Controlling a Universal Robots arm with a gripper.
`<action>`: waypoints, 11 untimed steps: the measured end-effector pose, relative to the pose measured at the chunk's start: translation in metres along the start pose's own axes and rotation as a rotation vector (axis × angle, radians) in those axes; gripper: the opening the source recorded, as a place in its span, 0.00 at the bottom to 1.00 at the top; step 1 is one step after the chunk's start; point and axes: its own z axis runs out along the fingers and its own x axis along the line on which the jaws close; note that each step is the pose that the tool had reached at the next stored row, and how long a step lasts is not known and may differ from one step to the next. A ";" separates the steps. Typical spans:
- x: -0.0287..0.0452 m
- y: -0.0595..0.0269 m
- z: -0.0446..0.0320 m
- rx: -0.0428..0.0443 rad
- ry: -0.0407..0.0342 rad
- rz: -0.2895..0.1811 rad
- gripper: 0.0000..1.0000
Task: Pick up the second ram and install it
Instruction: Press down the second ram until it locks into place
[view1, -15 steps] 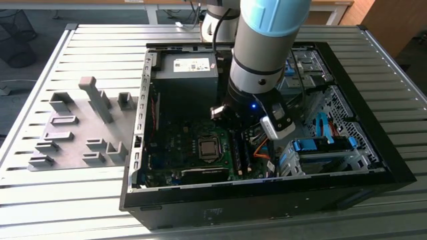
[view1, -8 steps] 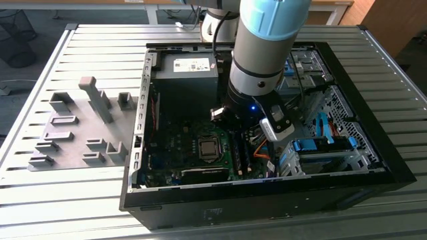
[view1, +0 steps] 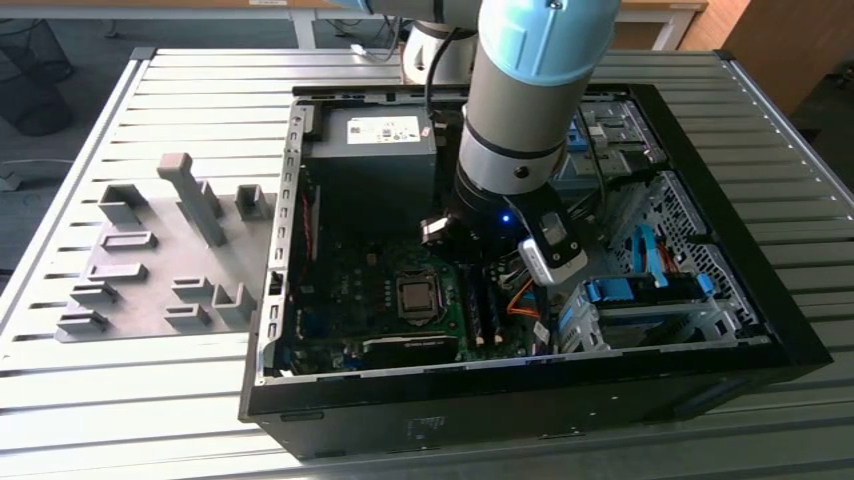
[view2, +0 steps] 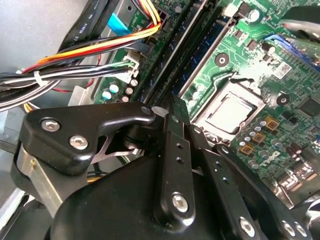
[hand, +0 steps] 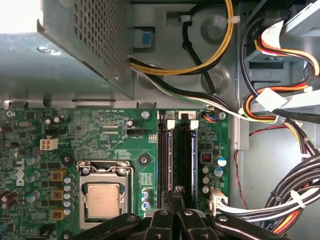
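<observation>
My gripper (hand: 176, 196) is down inside the open computer case (view1: 747, 330), over the memory slots (hand: 177, 150) beside the processor socket (hand: 102, 199). Its fingers (view2: 172, 150) are pressed together with nothing visible between them, their tips over the middle of the slots. A thin blue-green stick, the second ram (view2: 200, 56), lies along the slot nearer the socket and looks seated in it. A darker stick (hand: 193, 150) sits in the slot beside it. In the exterior view the gripper (view1: 491, 268) hangs just above both sticks (view1: 483, 312).
Bundles of orange, yellow and black cables (hand: 280, 115) run close past the slots. The power supply box (view1: 380, 135) fills the case's far corner and blue drive bays (view1: 627, 295) stand at the exterior view's right. A grey fixture plate (view1: 160, 250) lies on the table outside.
</observation>
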 end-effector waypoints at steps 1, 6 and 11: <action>0.0000 0.0000 0.0000 -0.0002 -0.0001 0.000 0.11; 0.0002 0.0004 -0.0108 -0.0014 -0.0004 0.000 0.11; 0.0005 0.0008 -0.0250 -0.0013 -0.0005 0.000 0.11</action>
